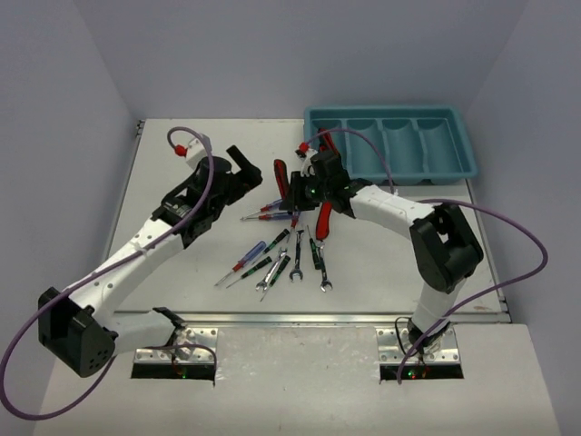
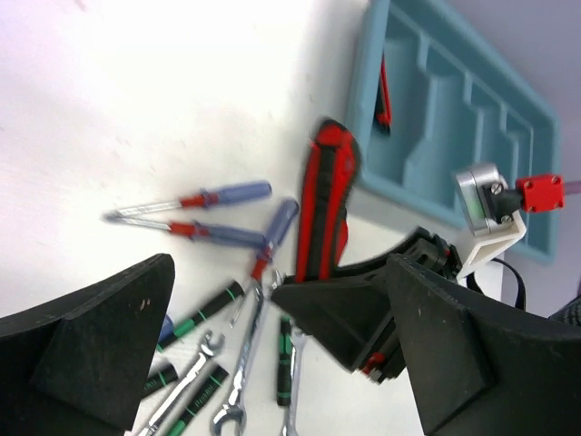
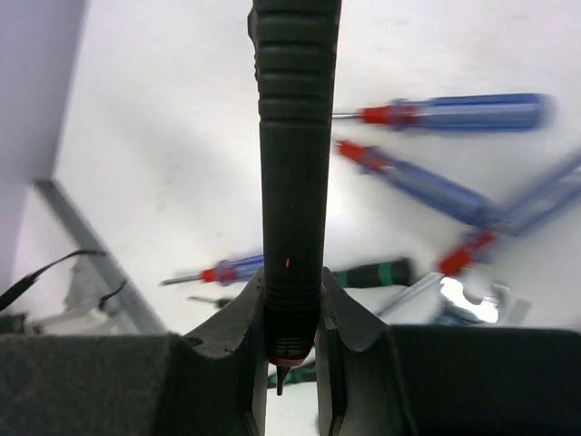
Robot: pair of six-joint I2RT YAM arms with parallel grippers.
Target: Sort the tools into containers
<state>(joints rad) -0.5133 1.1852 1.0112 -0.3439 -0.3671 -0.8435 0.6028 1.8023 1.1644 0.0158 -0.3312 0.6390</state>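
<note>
Red-and-black folding knife (image 1: 280,173): item in hand. Held by the right gripper (image 1: 295,193), fingers clenched on one end of the handle. The rest of the knife sticks out past the fingertips. It sits short of the tray (image 1: 445,173), off its left end and above the tool pile.

Teal plastic tray, 4 oblong compartments side by side. The one at the end nearest the pile holds a red-and-black item (image 2: 383,91), prob. another knife; the other 3 look bare.

Left gripper (image 1: 241,168): fingers spread wide, grasping nothing, on the far side of the held knife from the tray.

On the table, short of the tray:
- blue screwdrivers (image 1: 263,211)
- thin black/green screwdrivers (image 1: 313,247)
- silver wrenches (image 1: 296,265)
- second red-and-black knife (image 1: 324,221), partly under the right arm.

Step in hand, as judged: carry the knife to the tray's near-end compartment, like with like.

To do it well:
- Keep the pinch firm. With an end grip the long free end may swing, so move slow w/o jerks.
- Lift clear of the pile before going sideways, or the tip may drag a screwdriver.
- Turn the wrist so the knife runs along the compartment's length.
- Lower it inside the walls, beside the item already there and not across a divider, then let go.
- Keep the left arm where it is, out of the path.
</note>
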